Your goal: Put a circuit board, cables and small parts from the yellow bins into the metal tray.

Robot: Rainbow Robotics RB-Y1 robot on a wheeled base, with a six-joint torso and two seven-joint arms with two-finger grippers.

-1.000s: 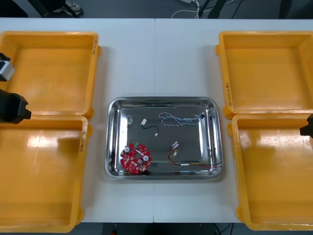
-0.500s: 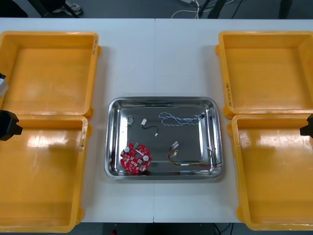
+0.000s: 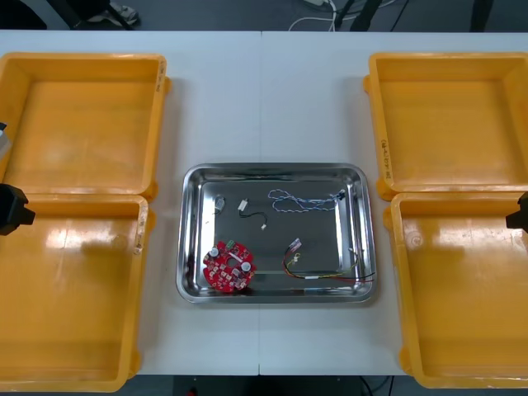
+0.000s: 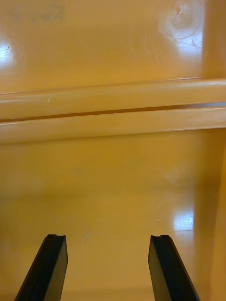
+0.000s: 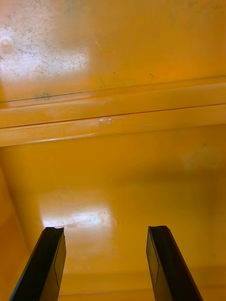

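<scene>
Yellow plastic bins (image 3: 82, 132) stand two per side; my left claw (image 5: 106, 230) and right claw (image 4: 107, 237), fingers spread, hang over the near pair. Between the bins, a shiny rectangular metal tray (image 3: 276, 170) holds a round red circuit board (image 3: 229, 266), a twisted blue-and-white cable (image 3: 301, 201), a red-and-yellow cable (image 3: 326, 275), a short black cable (image 3: 252, 212) and a small metal part (image 3: 220, 200).

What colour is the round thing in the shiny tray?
Red: the circuit board, best seen in the front view.
</scene>
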